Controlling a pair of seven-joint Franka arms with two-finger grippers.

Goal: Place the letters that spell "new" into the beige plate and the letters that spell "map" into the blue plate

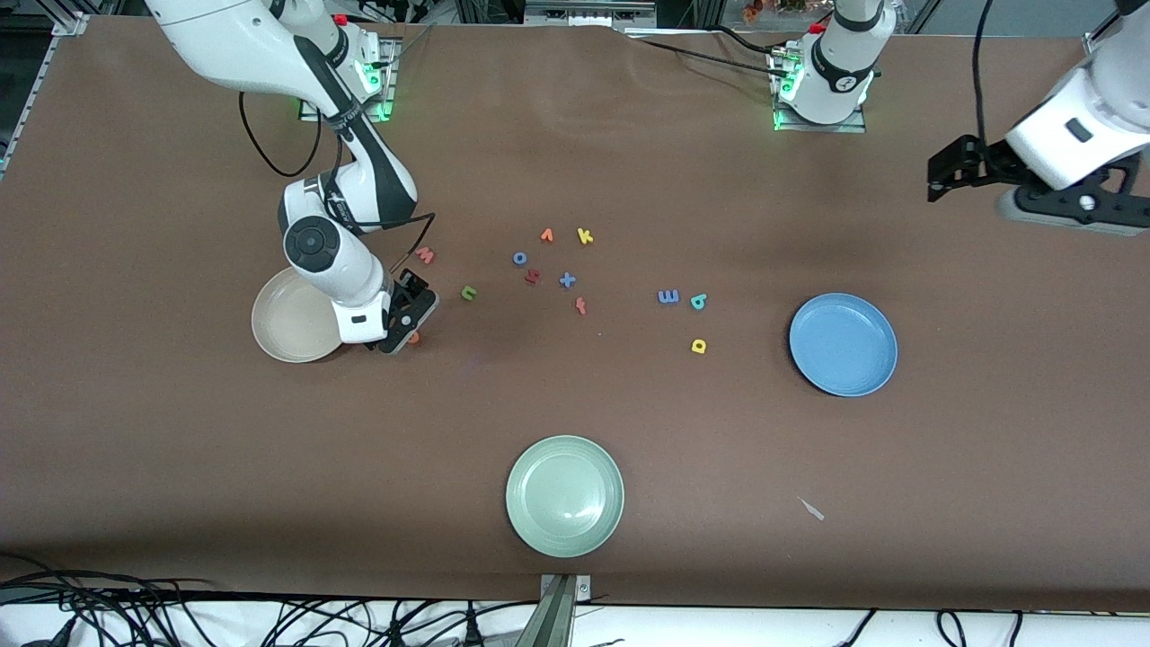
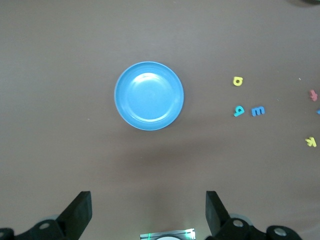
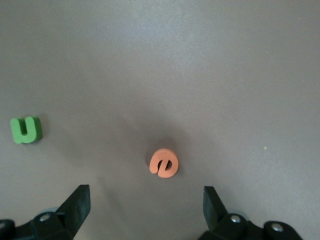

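The right pincer [image 3: 145, 212] hangs released, low over the small orange foam letter e [image 3: 163, 163], which lies flat on the brown counter [image 1: 180, 449] just beside the round cream-beige plate [image 1: 287, 319] and centred between the spread jaws. The left pincer [image 2: 148, 212], also released, moves high up behind the round blue plate [image 2: 149, 95].

The right gripper [image 1: 406, 331] half covers the orange e [image 1: 414, 339] just beside the beige plate [image 1: 286, 323].
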